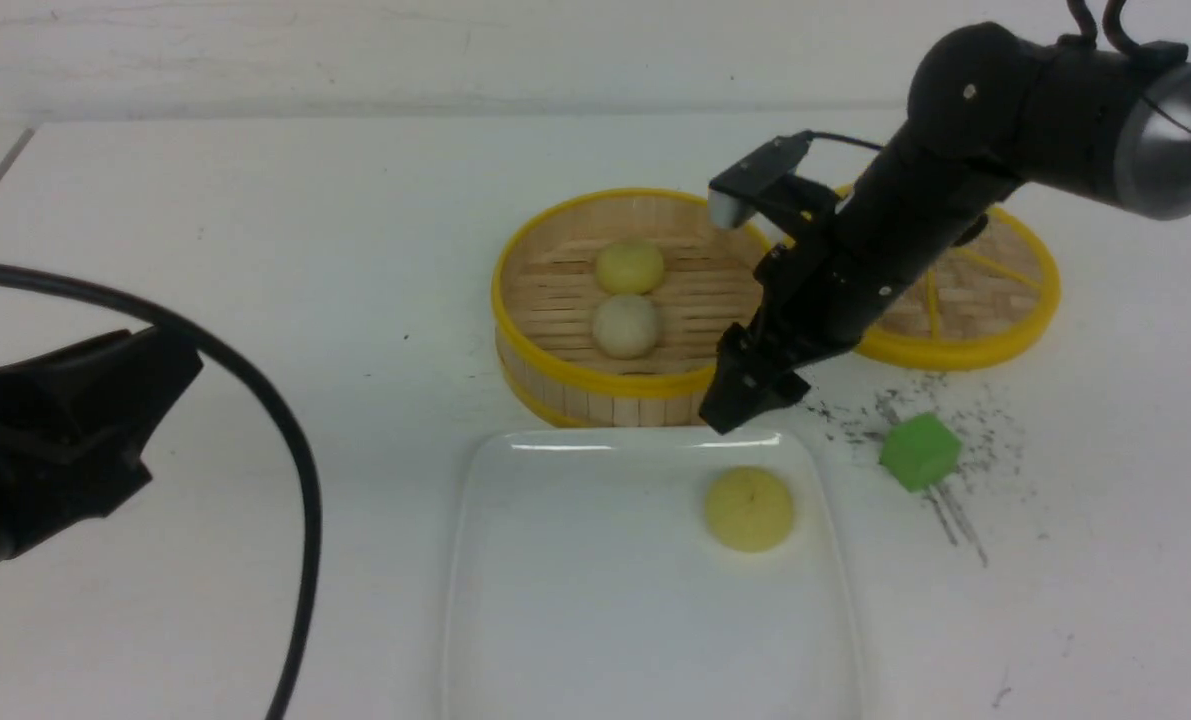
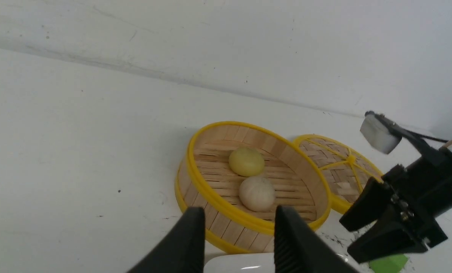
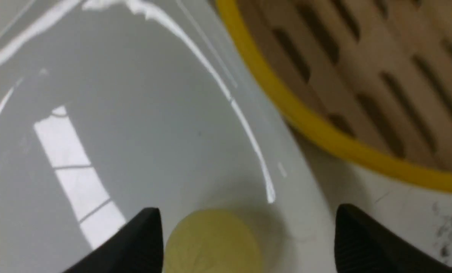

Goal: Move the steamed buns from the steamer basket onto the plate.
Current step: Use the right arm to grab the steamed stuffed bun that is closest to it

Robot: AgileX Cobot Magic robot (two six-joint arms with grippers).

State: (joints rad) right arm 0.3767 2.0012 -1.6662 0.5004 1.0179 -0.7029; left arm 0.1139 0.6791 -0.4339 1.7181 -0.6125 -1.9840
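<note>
Clearly the right gripper [image 1: 750, 395] held its jaws wide apart and empty, with one yellow bun [image 1: 749, 509] lying on the plate [image 1: 555, 600] just below them. The off-white bun [image 1: 626, 325] and the second yellow bun [image 1: 630, 266] sat in the steamer basket [image 1: 595, 385], beyond these jaws and to their left, far from the half-open, empty left gripper [image 2: 240, 210].

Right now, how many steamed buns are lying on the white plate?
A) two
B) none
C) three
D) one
D: a single pale yellow-green bun lies on the plate, while the other yellow bun and the off-white bun sit in the steamer basket.
</note>
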